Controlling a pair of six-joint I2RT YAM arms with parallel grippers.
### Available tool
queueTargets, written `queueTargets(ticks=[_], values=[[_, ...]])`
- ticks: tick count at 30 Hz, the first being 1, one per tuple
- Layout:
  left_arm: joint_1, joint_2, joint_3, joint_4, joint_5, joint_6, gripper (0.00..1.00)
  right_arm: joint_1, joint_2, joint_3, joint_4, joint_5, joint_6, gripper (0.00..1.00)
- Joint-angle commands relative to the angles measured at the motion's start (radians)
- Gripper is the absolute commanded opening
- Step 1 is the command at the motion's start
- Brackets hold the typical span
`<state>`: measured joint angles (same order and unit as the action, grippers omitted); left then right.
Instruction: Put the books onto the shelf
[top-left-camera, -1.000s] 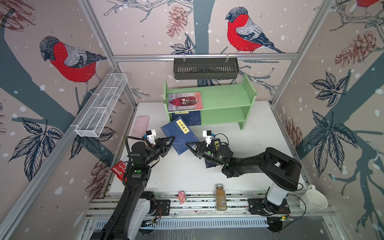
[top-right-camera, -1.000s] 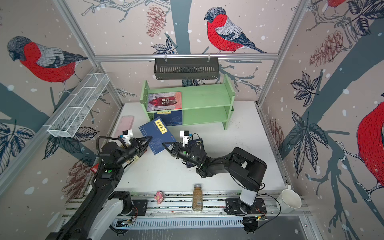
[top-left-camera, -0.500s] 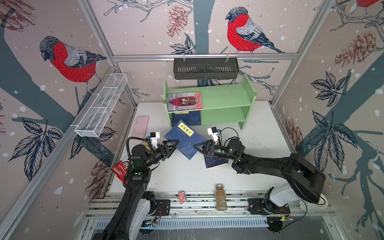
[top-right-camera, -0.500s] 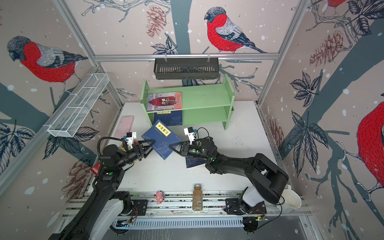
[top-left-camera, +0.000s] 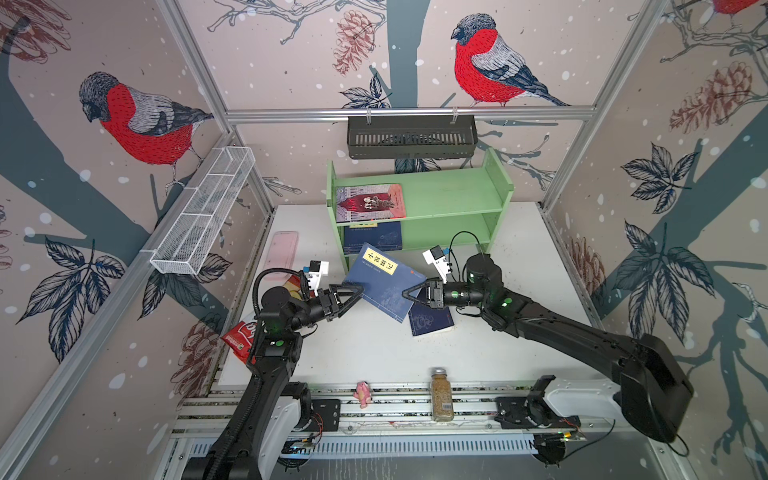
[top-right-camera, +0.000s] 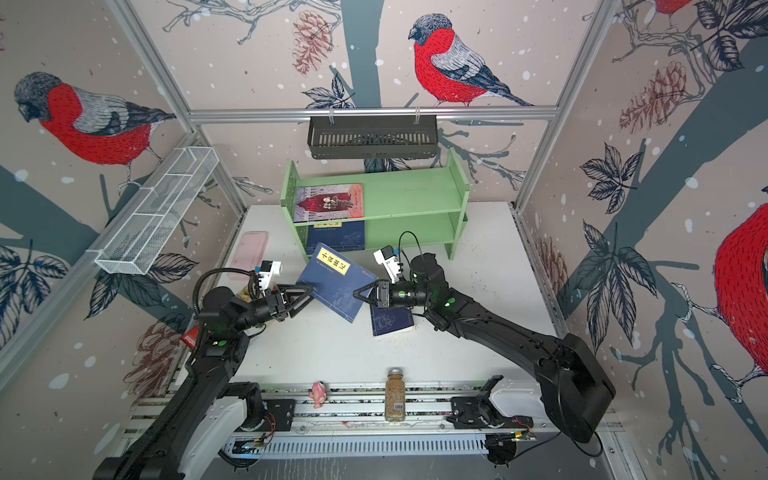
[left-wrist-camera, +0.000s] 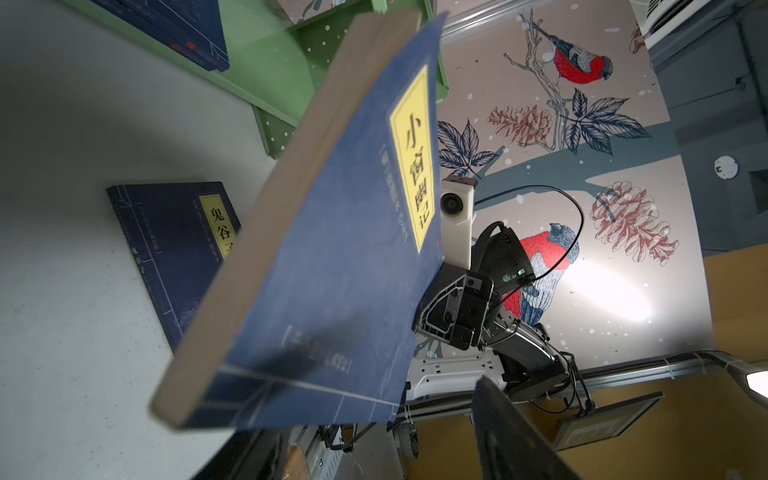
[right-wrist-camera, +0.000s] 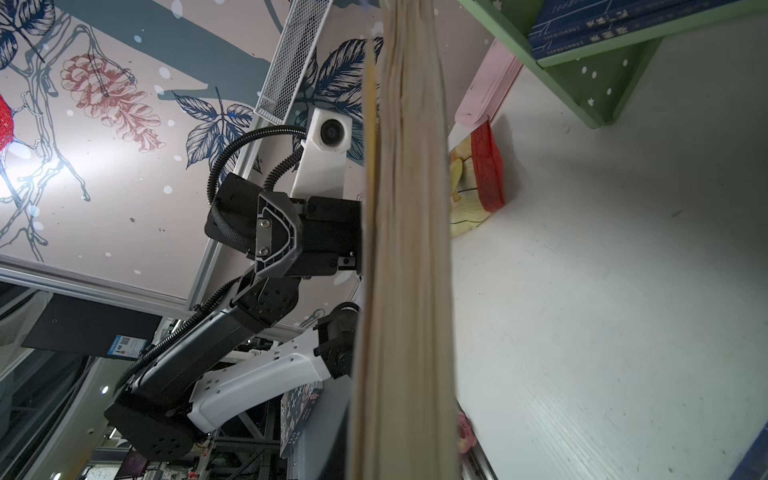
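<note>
Right, the lifted book (top-left-camera: 384, 282) hangs tilted in the centre of both top views, clear of the table (top-left-camera: 374, 353), with its yellow label facing up. The right gripper (top-left-camera: 409, 293) is clamped on its right-hand edge and, by my reading, carries it alone. The left gripper (top-left-camera: 355, 292) sits at the book's lower-left corner with its jaws apart, one finger (left-wrist-camera: 511, 428) plainly off the cover in the left wrist view. So this looks like a hand-over at its end, with the placing step next. Further up the frame stands the shelf (top-left-camera: 449, 195). A pink book (top-left-camera: 370, 203) lies at the left end of its top tier, and a shelved navy book (top-left-camera: 374, 237) sits below it on the lower tier. A flat navy book (top-left-camera: 430, 322) lies on the table just under the right gripper, not yet put away. Next move, I'd judge: the left arm backs clear, then the right swings the book up-frame, levels it and slides it onto a free stretch of tier, minding the end panel.
</note>
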<state>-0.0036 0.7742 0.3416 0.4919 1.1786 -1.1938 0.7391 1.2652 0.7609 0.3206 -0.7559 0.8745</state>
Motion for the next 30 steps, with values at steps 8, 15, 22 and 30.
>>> queueTargets(ticks=[8, 15, 22, 30], values=[[0.002, 0.014, 0.007, -0.022, 0.04, 0.123, 0.71, -0.104, -0.102, -0.048, -0.067, -0.171, -0.062, 0.03], [0.003, 0.069, 0.037, -0.085, 0.041, 0.226, 0.71, -0.107, -0.122, -0.038, -0.092, -0.239, -0.098, 0.03], [0.002, 0.073, 0.059, -0.172, 0.057, 0.34, 0.71, -0.135, -0.154, -0.011, -0.189, -0.249, -0.147, 0.03], [0.002, 0.072, 0.062, -0.104, 0.07, 0.284, 0.72, -0.156, -0.166, 0.012, -0.265, -0.267, -0.186, 0.03]])
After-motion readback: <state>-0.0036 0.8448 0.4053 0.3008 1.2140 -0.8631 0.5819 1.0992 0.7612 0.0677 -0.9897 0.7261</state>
